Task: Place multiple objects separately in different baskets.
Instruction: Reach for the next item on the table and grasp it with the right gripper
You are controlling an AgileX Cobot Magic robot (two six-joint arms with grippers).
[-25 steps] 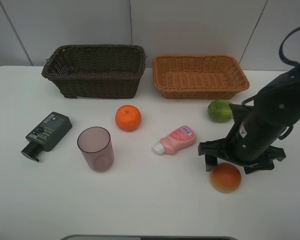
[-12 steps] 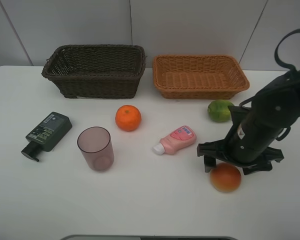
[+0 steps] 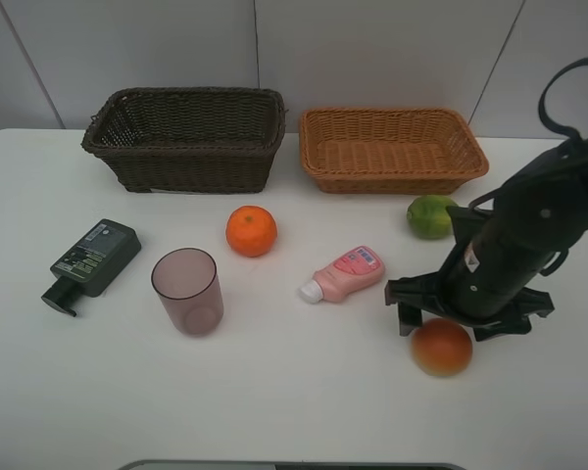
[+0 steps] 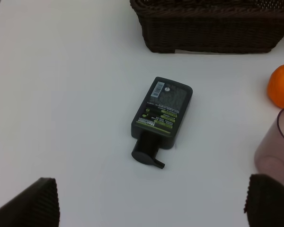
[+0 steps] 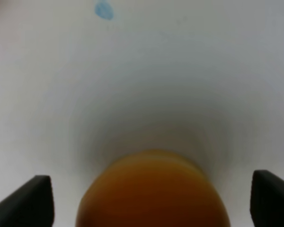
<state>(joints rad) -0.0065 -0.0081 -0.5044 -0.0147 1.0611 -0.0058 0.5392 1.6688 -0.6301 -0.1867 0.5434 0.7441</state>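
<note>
White tabletop (image 3: 274,401) is seen against a pale panelled wall. Two rectangular baskets are stood at its far edge. The deeper dark brown wicker basket (image 3: 186,137) is set well away from the right gripper (image 3: 463,321), on the left arm's side. The shallower light orange-tan wicker basket (image 3: 392,147) is set beyond that gripper.

The right gripper's jaws are spread wide around the round red-yellow fruit (image 3: 442,347), which rests on the table. Gaps are seen at both fingers, so nothing is gripped. The left gripper (image 4: 154,203) is likewise spread wide and empty.

The flat dark green pump bottle (image 4: 162,113) is laid on its side just ahead of the left gripper. The translucent mauve cup (image 3: 187,291) is stood upright beside it, towards the right gripper. The orange (image 3: 251,231) is placed beyond the cup, and the green fruit (image 3: 430,216) just beyond the right gripper. The small pink bottle (image 3: 345,274) is laid near that gripper, with its white cap turned away.
</note>
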